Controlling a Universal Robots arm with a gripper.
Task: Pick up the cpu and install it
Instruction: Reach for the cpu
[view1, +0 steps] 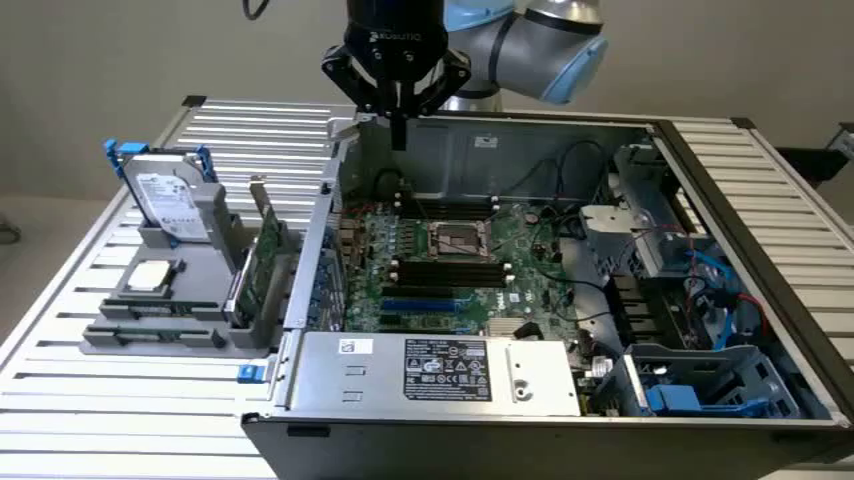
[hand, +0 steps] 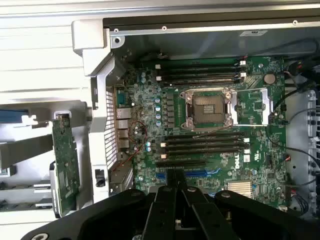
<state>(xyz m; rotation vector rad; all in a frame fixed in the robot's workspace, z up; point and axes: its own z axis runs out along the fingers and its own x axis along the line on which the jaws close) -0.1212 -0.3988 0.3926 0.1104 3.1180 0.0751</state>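
Grey holder (view1: 147, 338) carries one cpu (view1: 152, 276), one hard drive (view1: 170, 200).

The arm (view1: 545, 42) points its gripper (view1: 398, 138) straight down, jaws pressed together

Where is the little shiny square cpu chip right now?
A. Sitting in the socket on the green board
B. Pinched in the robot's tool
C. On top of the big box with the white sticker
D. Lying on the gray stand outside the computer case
D: the cpu lies flat on the gray stand at the exterior view's left, outside the case, while the socket is empty and the shut tool holds nothing.
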